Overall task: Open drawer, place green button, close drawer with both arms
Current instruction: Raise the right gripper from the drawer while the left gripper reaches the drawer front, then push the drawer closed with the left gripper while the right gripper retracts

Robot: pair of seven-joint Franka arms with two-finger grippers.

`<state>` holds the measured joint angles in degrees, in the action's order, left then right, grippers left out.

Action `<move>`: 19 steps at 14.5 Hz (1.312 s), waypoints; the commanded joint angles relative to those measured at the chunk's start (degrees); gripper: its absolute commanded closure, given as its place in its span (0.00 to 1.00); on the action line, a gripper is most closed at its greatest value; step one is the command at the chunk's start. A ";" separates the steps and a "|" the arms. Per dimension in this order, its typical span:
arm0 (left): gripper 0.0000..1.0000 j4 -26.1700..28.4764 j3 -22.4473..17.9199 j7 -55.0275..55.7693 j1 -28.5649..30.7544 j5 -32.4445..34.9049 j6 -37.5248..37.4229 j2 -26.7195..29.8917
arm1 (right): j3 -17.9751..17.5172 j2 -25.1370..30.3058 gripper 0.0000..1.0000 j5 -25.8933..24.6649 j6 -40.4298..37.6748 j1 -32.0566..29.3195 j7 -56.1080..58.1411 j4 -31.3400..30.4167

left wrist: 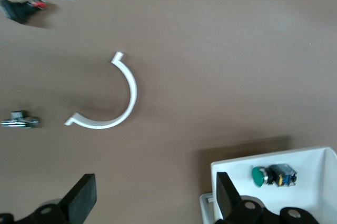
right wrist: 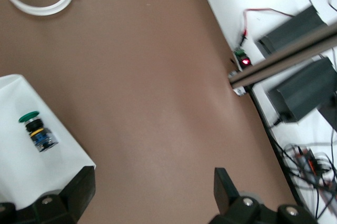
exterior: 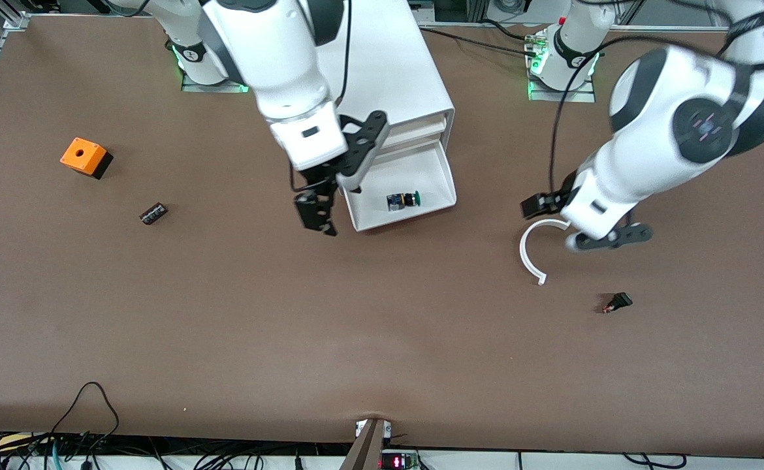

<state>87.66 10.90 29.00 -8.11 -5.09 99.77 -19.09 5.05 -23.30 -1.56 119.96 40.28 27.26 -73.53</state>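
The white cabinet [exterior: 395, 72] stands at the table's robot side. Its lowest drawer [exterior: 437, 170] is pulled open toward the front camera. The green-capped button [exterior: 403, 200] lies on its side in the drawer; it also shows in the left wrist view [left wrist: 273, 175] and the right wrist view [right wrist: 37, 129]. My right gripper [exterior: 317, 219] is open and empty, just beside the drawer's front corner [right wrist: 21, 176]; in its own view [right wrist: 152, 190] only bare table lies between its fingers. My left gripper [exterior: 542, 207] is open and empty [left wrist: 152, 197], over the table beside the drawer [left wrist: 316, 155], toward the left arm's end.
A white C-shaped ring [exterior: 533, 251] lies on the table under the left hand. A small black-and-red switch [exterior: 618, 302] lies nearer the front camera. An orange box with a hole [exterior: 85, 156] and a small dark block [exterior: 153, 213] lie toward the right arm's end.
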 commanded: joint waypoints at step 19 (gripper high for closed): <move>0.00 6.21 0.17 11.23 -18.69 2.28 31.80 -17.74 | 2.86 11.33 0.00 -0.55 -23.90 -29.45 -22.60 -6.26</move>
<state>92.17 11.36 37.45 -25.39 -3.07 129.92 -37.59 9.46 -16.00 -2.07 96.38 13.83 5.01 -75.90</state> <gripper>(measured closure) 0.000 0.000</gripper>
